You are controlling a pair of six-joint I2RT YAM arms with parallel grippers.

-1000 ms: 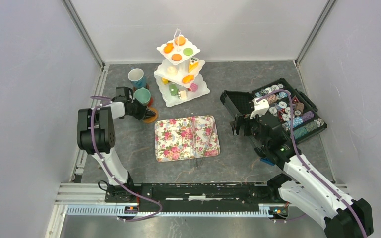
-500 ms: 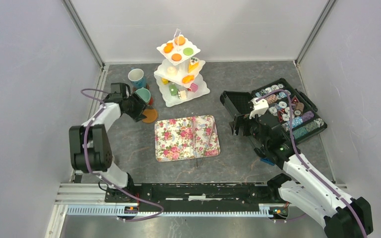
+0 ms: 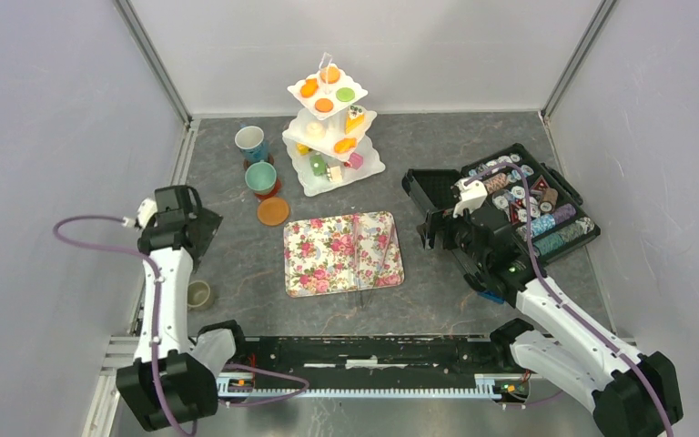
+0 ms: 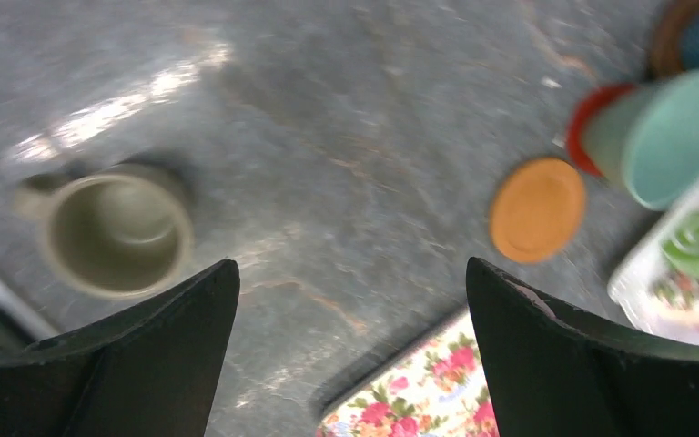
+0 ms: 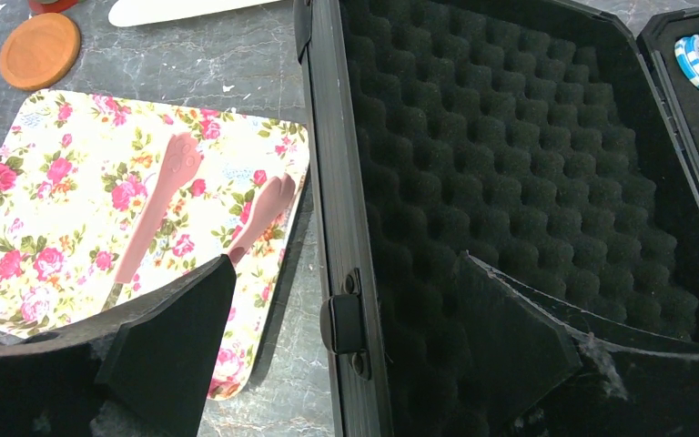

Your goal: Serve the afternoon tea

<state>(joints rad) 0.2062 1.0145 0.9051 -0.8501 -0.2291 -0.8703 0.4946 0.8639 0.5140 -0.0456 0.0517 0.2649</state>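
Observation:
A white three-tier stand (image 3: 302, 166) at the back holds orange, green, pink and yellow toy cakes. Left of it stand a blue cup (image 3: 251, 143) and a teal cup (image 3: 261, 177) (image 4: 669, 137) on a red saucer (image 4: 587, 114). An empty orange saucer (image 3: 273, 211) (image 4: 537, 209) lies in front of them. A tan cup (image 3: 199, 293) (image 4: 114, 232) stands upright near the left edge. My left gripper (image 3: 193, 235) (image 4: 350, 273) hangs open and empty above bare table between the tan cup and the orange saucer. My right gripper (image 3: 432, 232) (image 5: 344, 264) is open, its fingers either side of the case lid's edge.
A floral tray (image 3: 314, 259) (image 5: 73, 218) with pink tongs (image 3: 378, 250) (image 5: 159, 196) lies in the middle. An open black case (image 3: 437, 196) (image 5: 510, 182) of patterned discs fills the right side. A small blue brick (image 3: 489, 296) lies under the right arm. Grey walls close in on both sides.
My left gripper has opened and swung back to the left, away from the teal cup, which stays on its red saucer. The tan cup now shows. The right arm has barely moved.

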